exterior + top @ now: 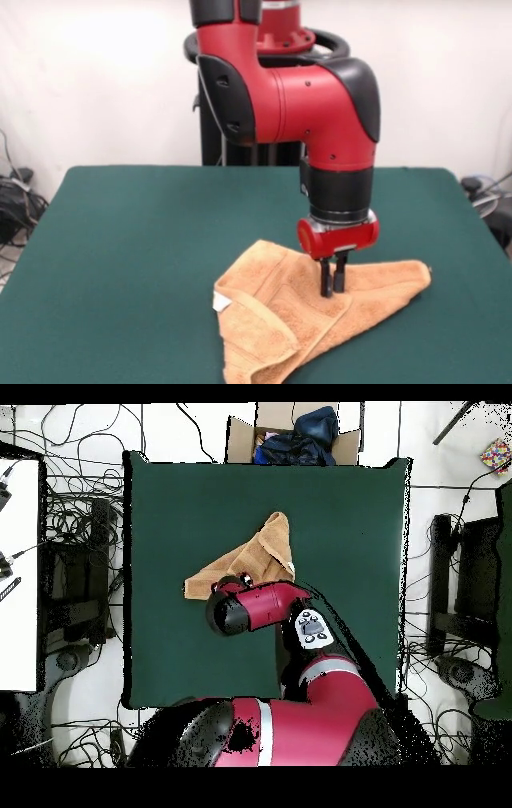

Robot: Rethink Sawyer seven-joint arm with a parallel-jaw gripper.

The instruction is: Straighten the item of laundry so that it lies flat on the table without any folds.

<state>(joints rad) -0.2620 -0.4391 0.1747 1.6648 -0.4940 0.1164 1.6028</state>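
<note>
The orange-tan towel lies crumpled and folded over itself on the green table, near the camera-side edge, right of centre. Its white tag shows at the left corner. One corner stretches out to the right. My gripper points straight down onto the towel's middle; its two fingers stand close together, touching the cloth at a fold. In the overhead view the towel is a folded triangle on the table, and the arm's wrist covers the gripper and the towel's lower end.
A cardboard box with dark blue clothes stands just beyond the table's far edge in the overhead view. Cables lie on the floor around the table. Green table surface extends to the left and behind the towel.
</note>
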